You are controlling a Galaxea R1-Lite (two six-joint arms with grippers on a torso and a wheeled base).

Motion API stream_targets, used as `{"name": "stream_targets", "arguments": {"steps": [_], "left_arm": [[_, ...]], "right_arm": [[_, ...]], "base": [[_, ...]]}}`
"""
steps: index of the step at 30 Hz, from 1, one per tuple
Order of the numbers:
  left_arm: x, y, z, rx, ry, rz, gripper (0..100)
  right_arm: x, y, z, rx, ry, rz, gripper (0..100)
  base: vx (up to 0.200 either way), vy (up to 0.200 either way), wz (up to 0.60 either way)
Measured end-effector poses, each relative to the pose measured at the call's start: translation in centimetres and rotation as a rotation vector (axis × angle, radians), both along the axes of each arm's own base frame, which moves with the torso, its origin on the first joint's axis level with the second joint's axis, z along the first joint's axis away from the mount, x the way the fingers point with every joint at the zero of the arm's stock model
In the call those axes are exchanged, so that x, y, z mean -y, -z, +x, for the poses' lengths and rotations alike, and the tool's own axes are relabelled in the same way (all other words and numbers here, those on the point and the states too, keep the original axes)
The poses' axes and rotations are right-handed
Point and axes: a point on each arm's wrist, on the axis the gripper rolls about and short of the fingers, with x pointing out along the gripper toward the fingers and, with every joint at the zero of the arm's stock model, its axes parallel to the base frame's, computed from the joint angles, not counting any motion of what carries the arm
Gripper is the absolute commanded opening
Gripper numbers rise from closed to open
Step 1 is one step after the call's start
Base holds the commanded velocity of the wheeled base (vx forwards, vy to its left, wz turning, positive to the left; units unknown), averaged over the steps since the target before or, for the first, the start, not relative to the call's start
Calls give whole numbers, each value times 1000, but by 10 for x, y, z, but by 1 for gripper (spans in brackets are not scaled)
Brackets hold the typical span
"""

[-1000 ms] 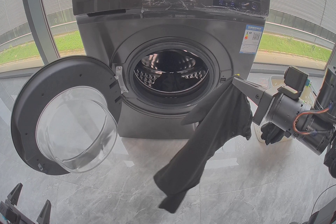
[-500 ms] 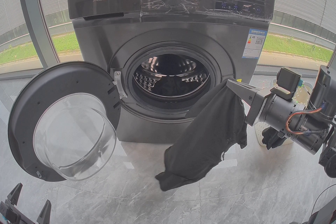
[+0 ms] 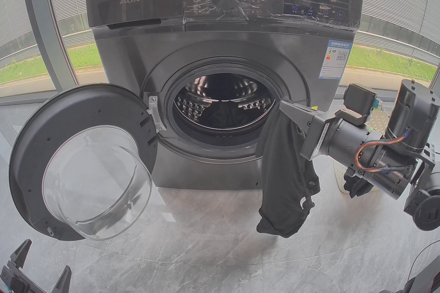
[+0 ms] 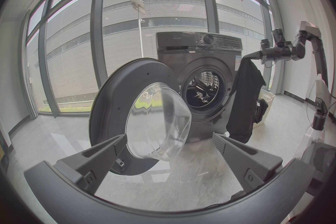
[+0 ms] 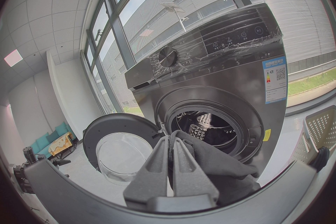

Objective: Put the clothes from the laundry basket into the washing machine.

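The grey washing machine [image 3: 220, 33] stands ahead with its round door [image 3: 82, 161] swung wide to the left. Dark cloth lies inside the drum [image 3: 224, 106]. My right gripper [image 3: 284, 107] is shut on a black garment [image 3: 286, 170], which hangs down just right of the drum opening, clear of the floor. In the right wrist view the garment [image 5: 213, 161] is pinched in the right gripper [image 5: 171, 142]. The white laundry basket [image 5: 320, 130] stands to the machine's right, with dark clothing over its rim [image 3: 357, 184]. My left gripper [image 4: 168, 140] is open, low at the left.
The open door [image 4: 133, 112] with its clear glass bowl juts out over the marble floor [image 3: 206, 243] left of the machine. Tall windows stand behind the machine.
My right gripper has carried the black garment left toward the drum opening. The garment's trailing end swung in and now hangs straight. The head view has drawn closer to the machine.
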Motion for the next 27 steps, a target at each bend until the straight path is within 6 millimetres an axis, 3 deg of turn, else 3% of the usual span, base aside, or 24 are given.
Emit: {"name": "stream_targets", "arguments": {"steps": [12,15,21,27], "left_arm": [[0,-4,0,29,4,-32,100],[1,-20,-3,84,16,-56,100],[4,-79,-6,155,157,-71,100],[7,-107,29,34,306,-70,100]], "right_arm": [[-22,14,18,-18,34,-10,0],[-26,18,21,-22,32,-15,0],[-34,18,27,-15,12,-9,0],[-44,14,34,2,-19,6,0]], "base": [[0,0,0],[0,0,0],[0,0,0],[0,0,0]]}}
